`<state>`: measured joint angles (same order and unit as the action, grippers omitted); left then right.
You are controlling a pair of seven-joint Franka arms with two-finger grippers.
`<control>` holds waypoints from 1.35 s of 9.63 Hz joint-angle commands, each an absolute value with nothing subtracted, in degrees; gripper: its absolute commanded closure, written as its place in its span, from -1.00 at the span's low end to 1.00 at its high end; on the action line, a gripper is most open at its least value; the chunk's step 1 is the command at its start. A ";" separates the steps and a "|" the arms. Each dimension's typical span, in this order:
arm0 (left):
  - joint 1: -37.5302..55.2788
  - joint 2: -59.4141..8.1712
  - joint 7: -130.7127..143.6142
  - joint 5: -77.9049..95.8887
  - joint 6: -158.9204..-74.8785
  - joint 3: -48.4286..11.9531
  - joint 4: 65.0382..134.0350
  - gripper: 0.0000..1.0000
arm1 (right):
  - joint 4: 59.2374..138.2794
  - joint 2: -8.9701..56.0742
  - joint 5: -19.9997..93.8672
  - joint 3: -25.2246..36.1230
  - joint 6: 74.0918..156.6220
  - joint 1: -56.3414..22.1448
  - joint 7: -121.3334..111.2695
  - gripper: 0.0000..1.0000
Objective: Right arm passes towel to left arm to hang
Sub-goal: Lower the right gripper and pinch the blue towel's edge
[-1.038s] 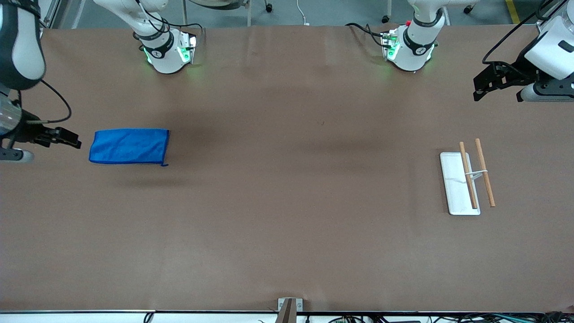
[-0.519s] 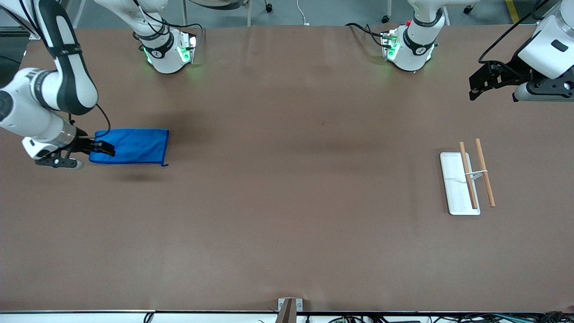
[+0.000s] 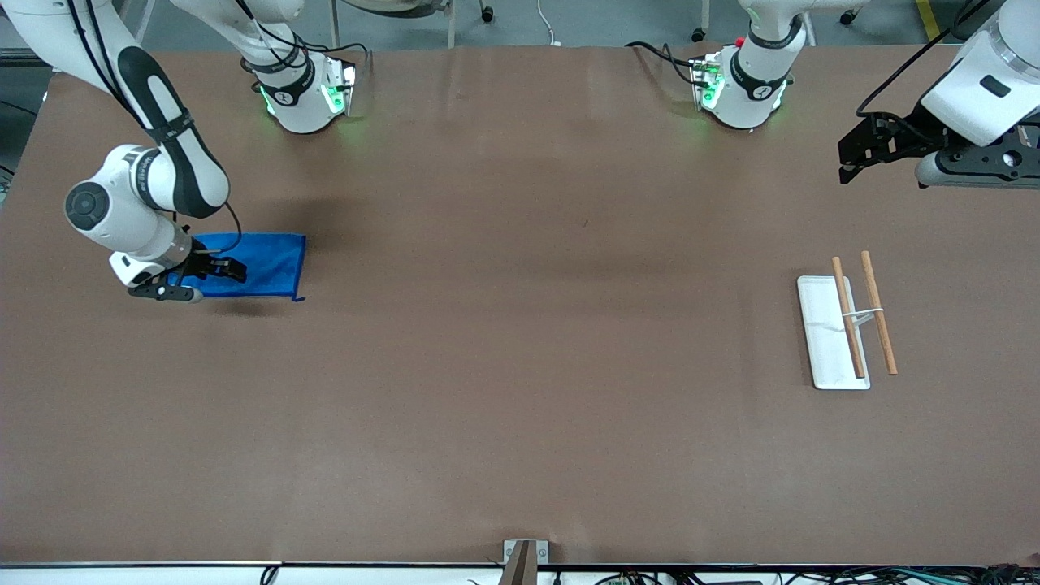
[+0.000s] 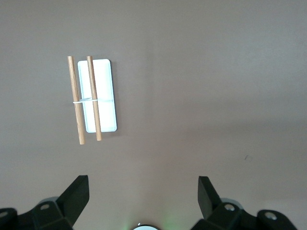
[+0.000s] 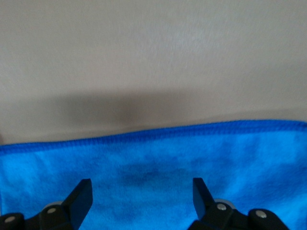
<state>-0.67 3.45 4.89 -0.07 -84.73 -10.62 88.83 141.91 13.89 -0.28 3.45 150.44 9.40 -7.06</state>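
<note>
The bright blue towel [image 3: 262, 265] lies flat on the brown table toward the right arm's end. My right gripper [image 3: 228, 267] is open and hangs low over the towel's end nearest that table edge, covering part of it. In the right wrist view the towel [image 5: 158, 158] fills the space under the spread fingers, its hem running across. My left gripper [image 3: 850, 159] is open and empty, up in the air over the left arm's end of the table. The left wrist view shows only bare table between its fingers [image 4: 75, 195].
A white tray [image 3: 819, 333] with two wooden rods [image 3: 879, 313] on a wire stand sits toward the left arm's end, nearer the front camera than the left gripper. It also shows in the left wrist view [image 4: 106, 103]. The two arm bases stand along the table's top edge.
My right arm has swung in from the table's edge and lowered its open gripper over the towel's end. My left gripper has drifted slightly toward the table's middle.
</note>
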 commanded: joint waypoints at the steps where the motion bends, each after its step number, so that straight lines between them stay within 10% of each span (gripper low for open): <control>1: -0.44 2.11 5.45 -0.26 -83.76 -10.81 88.68 -1.00 | 144.31 13.18 -0.70 2.64 151.08 10.55 -6.42 -0.79; 4: -0.44 2.11 5.45 -0.26 -83.76 -10.81 88.68 -1.00 | 144.23 14.84 -0.70 2.64 151.69 10.28 -6.50 0.21; 8: -0.44 2.11 5.36 -0.26 -83.76 -11.16 88.68 -1.00 | 144.05 15.73 -0.70 2.64 153.46 10.20 -6.50 0.91; 13: -0.44 2.11 5.36 -0.26 -83.76 -11.25 88.68 -1.00 | 141.00 5.22 -0.44 2.37 138.40 10.02 -6.06 1.00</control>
